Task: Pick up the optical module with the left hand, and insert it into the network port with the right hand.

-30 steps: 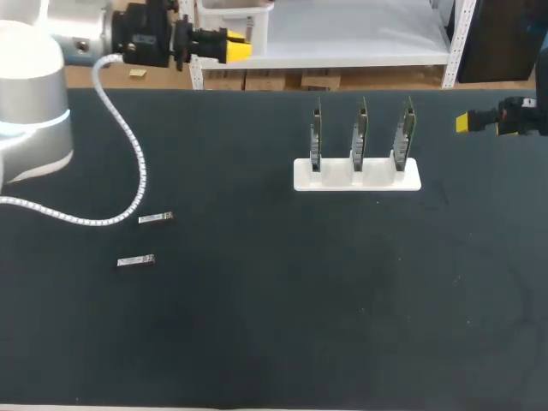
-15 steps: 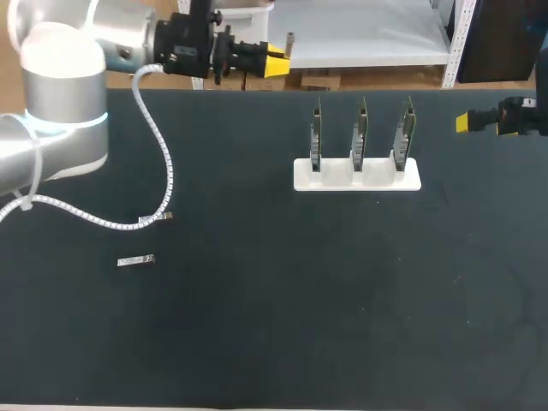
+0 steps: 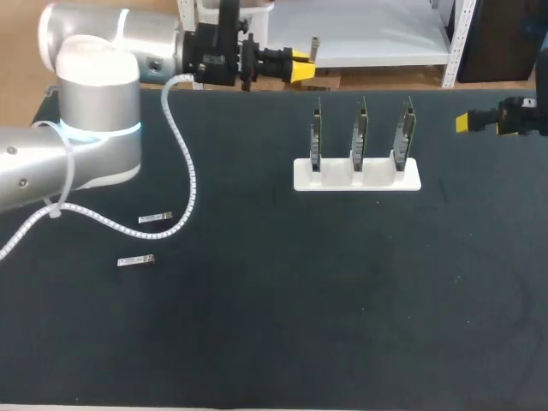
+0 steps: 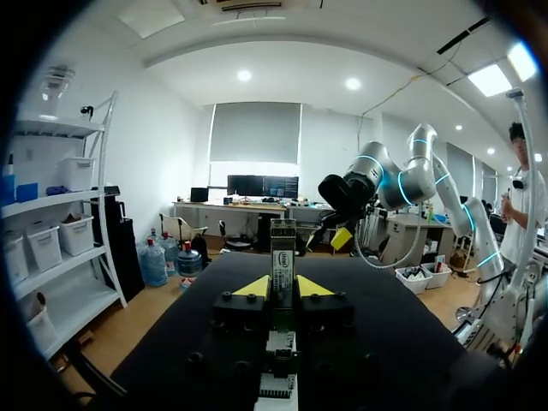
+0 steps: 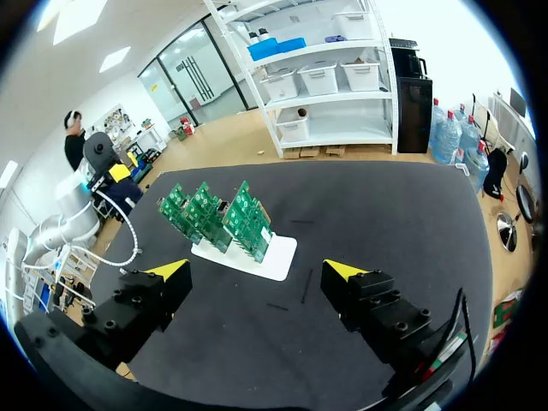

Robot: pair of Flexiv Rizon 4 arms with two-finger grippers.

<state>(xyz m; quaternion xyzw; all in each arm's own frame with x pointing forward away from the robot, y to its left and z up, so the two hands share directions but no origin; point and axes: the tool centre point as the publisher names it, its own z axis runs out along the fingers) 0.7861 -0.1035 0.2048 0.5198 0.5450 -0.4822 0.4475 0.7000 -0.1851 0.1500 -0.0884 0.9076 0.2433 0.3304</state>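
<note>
Optical module (image 4: 282, 255) is sitting clamped upright in our left gripper (image 4: 282, 288) above the far edge of the table (image 3: 257, 325); our right gripper (image 5: 257, 271) is hanging wide open near the white rack (image 3: 357, 176).

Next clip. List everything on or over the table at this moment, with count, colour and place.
table: 1, black
holder: 1, white, far middle of the table
circuit boards: 3, green, standing on edge in the holder
loose optical modules: 2, silver, lying flat at the table's left
held optical module: 1, silver-grey, between the fingers of the left pincer
spiral cable: 1, white, hanging from the left arm
left pincer: yellow tips, shut, over the far edge
right pincer: yellow tips, open, far right
</note>
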